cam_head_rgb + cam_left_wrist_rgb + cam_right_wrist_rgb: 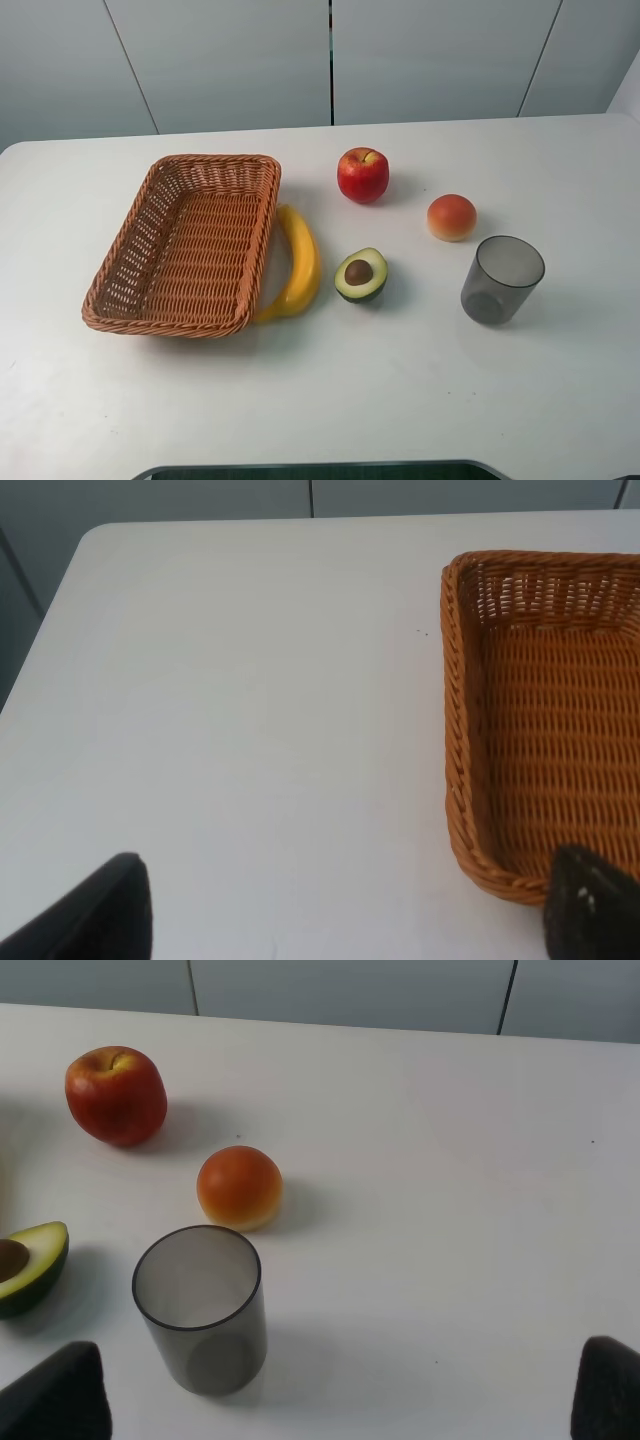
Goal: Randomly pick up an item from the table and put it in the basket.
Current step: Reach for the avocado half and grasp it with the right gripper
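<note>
The halved avocado (361, 275) lies cut face up on the table (400, 400), just beside the banana (298, 262) that rests against the basket (128, 255). The apple (362, 175) is behind it, and the peach (452, 217) and grey cup (502, 279) are to its right. The right gripper (335, 1390) is spread wide and empty, with the cup nearer its fingers (60, 1395) than the avocado. The left gripper (345, 920), equally wide and empty, is by the basket's corner.
</note>
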Robot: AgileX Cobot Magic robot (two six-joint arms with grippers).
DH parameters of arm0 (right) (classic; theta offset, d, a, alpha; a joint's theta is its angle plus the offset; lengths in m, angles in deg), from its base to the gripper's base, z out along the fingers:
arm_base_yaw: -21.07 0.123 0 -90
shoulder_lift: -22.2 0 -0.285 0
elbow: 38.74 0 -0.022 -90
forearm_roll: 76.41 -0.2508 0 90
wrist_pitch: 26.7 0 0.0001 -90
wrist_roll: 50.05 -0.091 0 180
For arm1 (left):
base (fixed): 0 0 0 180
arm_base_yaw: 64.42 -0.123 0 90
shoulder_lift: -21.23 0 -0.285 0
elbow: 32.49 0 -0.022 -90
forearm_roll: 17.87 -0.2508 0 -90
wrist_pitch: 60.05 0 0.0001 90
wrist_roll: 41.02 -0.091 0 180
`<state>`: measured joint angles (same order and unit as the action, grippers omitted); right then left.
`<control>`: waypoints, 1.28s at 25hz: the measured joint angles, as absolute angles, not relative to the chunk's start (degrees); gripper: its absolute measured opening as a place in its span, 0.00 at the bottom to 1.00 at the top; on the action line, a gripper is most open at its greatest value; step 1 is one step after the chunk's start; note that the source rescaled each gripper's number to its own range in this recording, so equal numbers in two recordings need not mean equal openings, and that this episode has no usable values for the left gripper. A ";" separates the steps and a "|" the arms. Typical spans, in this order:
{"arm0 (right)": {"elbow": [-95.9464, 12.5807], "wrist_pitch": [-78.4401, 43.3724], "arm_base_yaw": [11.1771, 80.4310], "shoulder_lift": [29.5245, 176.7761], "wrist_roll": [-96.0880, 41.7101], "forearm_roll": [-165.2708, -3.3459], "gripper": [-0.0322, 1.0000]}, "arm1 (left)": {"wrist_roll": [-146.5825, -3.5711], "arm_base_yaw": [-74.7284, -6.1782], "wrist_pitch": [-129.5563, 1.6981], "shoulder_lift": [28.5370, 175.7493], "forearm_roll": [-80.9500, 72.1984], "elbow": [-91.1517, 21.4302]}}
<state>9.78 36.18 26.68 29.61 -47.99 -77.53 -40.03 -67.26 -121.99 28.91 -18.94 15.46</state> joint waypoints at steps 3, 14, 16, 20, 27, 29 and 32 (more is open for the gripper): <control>9.78 36.18 26.68 29.61 -47.99 -77.53 1.00 | -40.03 -67.26 -121.99 28.91 -18.94 15.46; 9.78 36.18 26.68 29.61 -47.99 -77.53 1.00 | -40.03 -67.26 -121.99 28.91 -18.94 15.46; 9.78 36.18 26.68 29.61 -47.99 -77.53 1.00 | -40.03 -67.26 -121.99 28.91 -18.94 15.46; 9.78 36.18 26.68 29.61 -47.99 -77.53 1.00 | -40.03 -67.26 -121.99 28.91 -18.94 15.46; 9.78 36.18 26.68 29.61 -47.99 -77.53 1.00 | -40.03 -67.26 -121.99 28.91 -18.94 15.46; 9.78 36.18 26.68 29.61 -47.99 -77.53 1.00 | -40.03 -67.26 -121.99 28.91 -18.94 15.46; 9.78 36.18 26.68 29.61 -47.99 -77.53 1.00 | -40.03 -67.26 -121.99 28.91 -18.94 15.46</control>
<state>9.78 36.18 26.68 29.61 -47.99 -77.53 -40.03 -67.26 -121.99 28.91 -18.94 15.46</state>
